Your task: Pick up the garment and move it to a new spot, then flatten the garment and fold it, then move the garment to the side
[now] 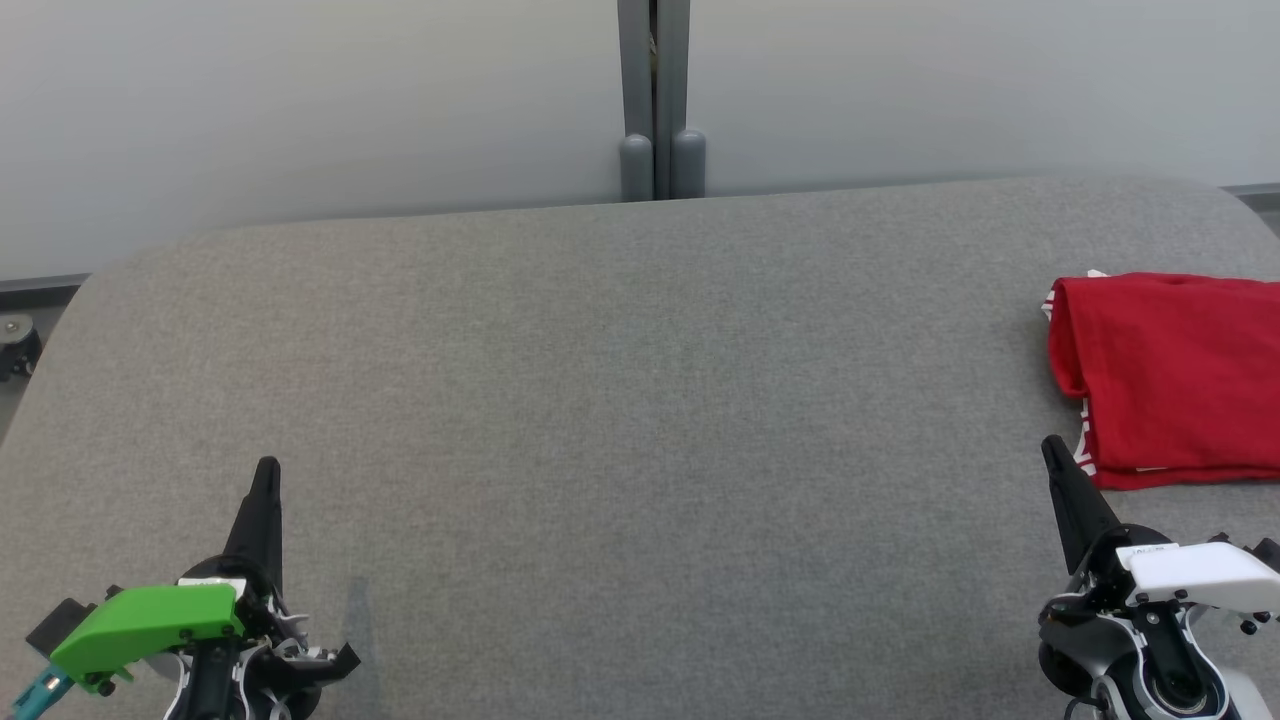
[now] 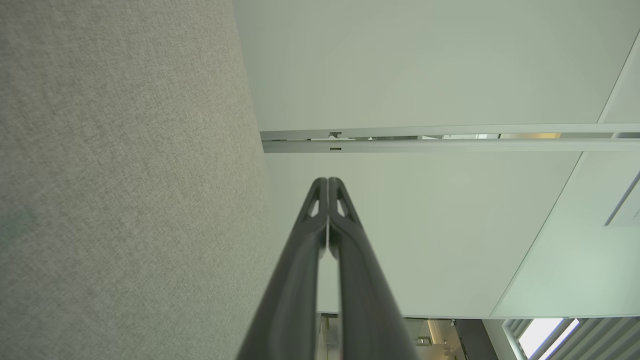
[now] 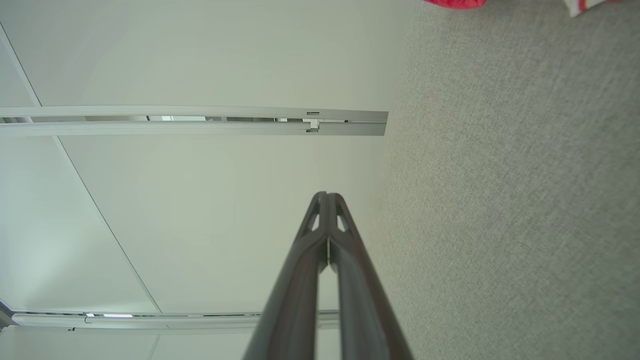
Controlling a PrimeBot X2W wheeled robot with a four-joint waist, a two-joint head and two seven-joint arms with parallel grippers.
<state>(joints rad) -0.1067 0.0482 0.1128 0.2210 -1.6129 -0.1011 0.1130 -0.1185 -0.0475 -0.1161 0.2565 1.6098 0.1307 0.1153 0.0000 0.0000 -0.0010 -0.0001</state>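
A red garment (image 1: pixel 1170 375) lies folded in a neat rectangle at the right edge of the grey table (image 1: pixel 620 400), with a bit of white trim at its left side. A sliver of the garment (image 3: pixel 455 3) shows at the top of the right wrist view. My right gripper (image 1: pixel 1050 447) is shut and empty, its tip just in front of the garment's near left corner. My left gripper (image 1: pixel 268 467) is shut and empty at the lower left, far from the garment. Both pairs of fingertips (image 2: pixel 328 181) (image 3: pixel 327 195) are pressed together in the wrist views.
The table's grey fabric top has a rounded far edge. Behind it stand pale wall panels with a grey post (image 1: pixel 655 100) at the middle. A castor (image 1: pixel 15 345) sits on the floor at the far left.
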